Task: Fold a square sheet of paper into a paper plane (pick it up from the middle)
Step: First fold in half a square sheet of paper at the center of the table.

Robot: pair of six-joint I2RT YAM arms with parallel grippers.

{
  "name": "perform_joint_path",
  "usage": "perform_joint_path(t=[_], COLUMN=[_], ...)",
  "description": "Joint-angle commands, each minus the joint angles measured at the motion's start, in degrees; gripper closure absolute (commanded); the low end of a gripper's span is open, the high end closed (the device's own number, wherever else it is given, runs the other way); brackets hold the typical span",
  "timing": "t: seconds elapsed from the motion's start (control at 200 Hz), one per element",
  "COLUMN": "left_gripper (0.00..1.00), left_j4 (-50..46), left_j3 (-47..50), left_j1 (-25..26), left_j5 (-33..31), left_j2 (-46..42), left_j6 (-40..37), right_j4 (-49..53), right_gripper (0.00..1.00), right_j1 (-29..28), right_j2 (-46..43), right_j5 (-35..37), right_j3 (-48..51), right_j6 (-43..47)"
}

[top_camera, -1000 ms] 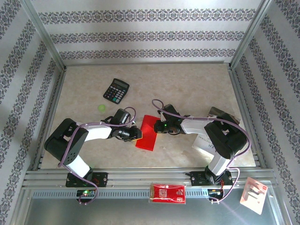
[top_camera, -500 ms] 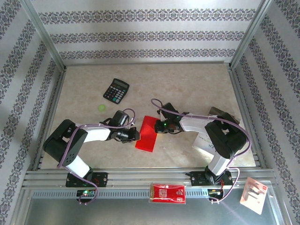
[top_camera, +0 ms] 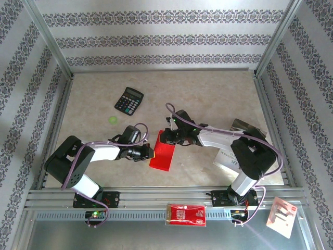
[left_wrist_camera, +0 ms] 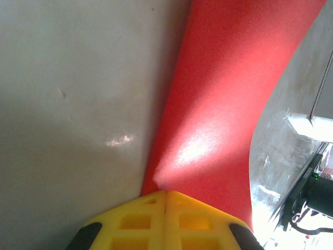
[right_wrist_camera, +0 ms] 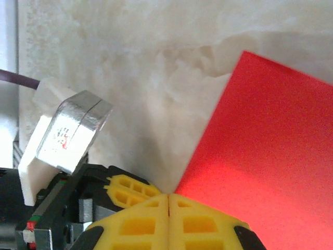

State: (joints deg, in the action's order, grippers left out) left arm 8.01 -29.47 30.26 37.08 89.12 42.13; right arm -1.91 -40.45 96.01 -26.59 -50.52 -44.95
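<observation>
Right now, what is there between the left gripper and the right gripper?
The square sheet of paper spans between them in the top view; the left gripper and right gripper each pinch an edge.

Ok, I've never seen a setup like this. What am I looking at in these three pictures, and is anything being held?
These are two small robot arms bolted to the near edge of a table. The wide picture comes from a fixed camera above and behind them. The two close-ups come from a camera on each wrist, looking along that arm's own grasping end. On the table lie a red paper sheet, a black calculator, a small green disc and a grey booklet partly hidden by the right arm. A red-and-white packet sits on the front rail. The left tool is shut on the sheet's left edge and the right tool on its far end. In the wrist pictures the paper comes out from between the closed yellow fingertips, and it looks partly lifted.
</observation>
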Motion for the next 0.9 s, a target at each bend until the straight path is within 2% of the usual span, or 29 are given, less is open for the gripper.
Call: perform_joint_path(t=[0.0,0.48,0.894], left_gripper=[1.00,1.00,1.00], left_j4=[-6.44,-6.85,-9.48], left_j3=[3.03,3.55,3.70], left_j1=[-0.31,-0.37,-0.32], left_j5=[-2.85,-3.04,-3.93], left_j2=[1.19,0.70,2.32], left_j6=[0.41,0.04,-1.77], right_j4=[-5.49,-9.44,-8.63], right_gripper=[1.00,1.00,1.00], right_j1=[-1.46,-5.56,-3.21], right_j2=[3.67,12.56,15.47], right_j5=[-2.40,-2.53,-0.58], right_j3=[-1.19,-3.20,-2.90], right_j6=[-5.09,-7.87,-6.99])
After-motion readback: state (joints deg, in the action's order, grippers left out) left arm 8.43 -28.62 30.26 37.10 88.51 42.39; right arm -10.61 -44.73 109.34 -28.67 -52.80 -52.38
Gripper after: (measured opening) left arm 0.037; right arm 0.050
